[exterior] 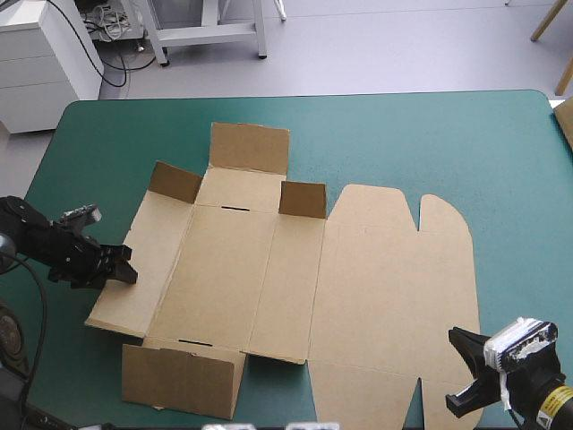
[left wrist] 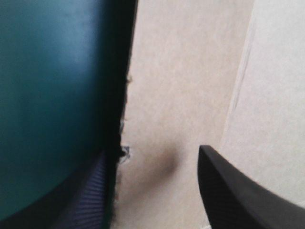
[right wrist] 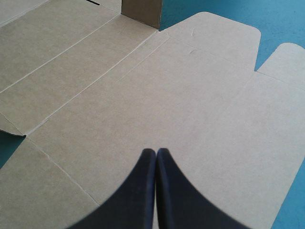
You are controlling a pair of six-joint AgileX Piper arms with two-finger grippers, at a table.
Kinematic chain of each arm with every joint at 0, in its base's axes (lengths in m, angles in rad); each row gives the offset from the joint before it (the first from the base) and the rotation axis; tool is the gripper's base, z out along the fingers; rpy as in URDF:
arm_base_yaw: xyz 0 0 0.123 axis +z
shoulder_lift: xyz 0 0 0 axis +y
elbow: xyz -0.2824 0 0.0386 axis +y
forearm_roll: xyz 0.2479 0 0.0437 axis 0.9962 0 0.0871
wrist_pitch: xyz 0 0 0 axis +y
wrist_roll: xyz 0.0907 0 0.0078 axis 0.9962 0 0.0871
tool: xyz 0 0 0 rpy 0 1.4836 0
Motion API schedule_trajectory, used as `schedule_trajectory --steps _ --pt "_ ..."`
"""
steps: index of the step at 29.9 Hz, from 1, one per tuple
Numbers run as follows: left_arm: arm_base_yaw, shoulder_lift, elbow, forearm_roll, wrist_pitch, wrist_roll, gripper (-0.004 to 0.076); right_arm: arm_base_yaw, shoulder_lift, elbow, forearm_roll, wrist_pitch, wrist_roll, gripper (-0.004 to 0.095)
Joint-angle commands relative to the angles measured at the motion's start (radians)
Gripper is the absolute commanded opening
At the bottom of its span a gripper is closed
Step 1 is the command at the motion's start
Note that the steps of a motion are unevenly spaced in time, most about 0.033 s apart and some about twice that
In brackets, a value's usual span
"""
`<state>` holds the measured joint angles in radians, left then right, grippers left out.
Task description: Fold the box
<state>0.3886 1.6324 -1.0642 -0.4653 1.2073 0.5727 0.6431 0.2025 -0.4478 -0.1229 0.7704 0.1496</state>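
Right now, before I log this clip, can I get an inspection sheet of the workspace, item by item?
Surface: table with a teal-green cover, bare around the sheet.
Job's things: box, brown board lying mostly flat; two small flaps near its far side stand raised.
Clutter: nothing seen.
Grippers: left claw open, the box's left edge between its fingers. Right claw shut, over the box's near right part; contact cannot be told.
Cables: the left arm's black cable curves over the cover's left edge.
Surroundings: no person at the table.
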Motion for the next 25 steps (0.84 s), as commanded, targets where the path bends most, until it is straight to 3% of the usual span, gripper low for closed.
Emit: schedule_trajectory --steps 1,13,21,25 --pt "-0.001 -0.037 0.032 -0.061 0.075 0.01 0.0394 -0.005 0.011 -0.024 -0.007 -0.072 -0.006 -0.0021" --pt "-0.003 -0.037 0.086 -0.177 0.077 0.046 0.0384 -0.005 0.011 -0.024 -0.007 -0.072 -0.006 -0.0021" --pt "-0.09 -0.037 0.087 -0.165 0.077 0.06 0.0294 -0.005 0.011 -0.024 -0.007 -0.072 -0.006 -0.0021" --pt "-0.144 -0.037 0.087 -0.11 0.075 0.099 0.016 -0.005 0.011 -0.024 -0.007 -0.072 -0.006 -0.0021"
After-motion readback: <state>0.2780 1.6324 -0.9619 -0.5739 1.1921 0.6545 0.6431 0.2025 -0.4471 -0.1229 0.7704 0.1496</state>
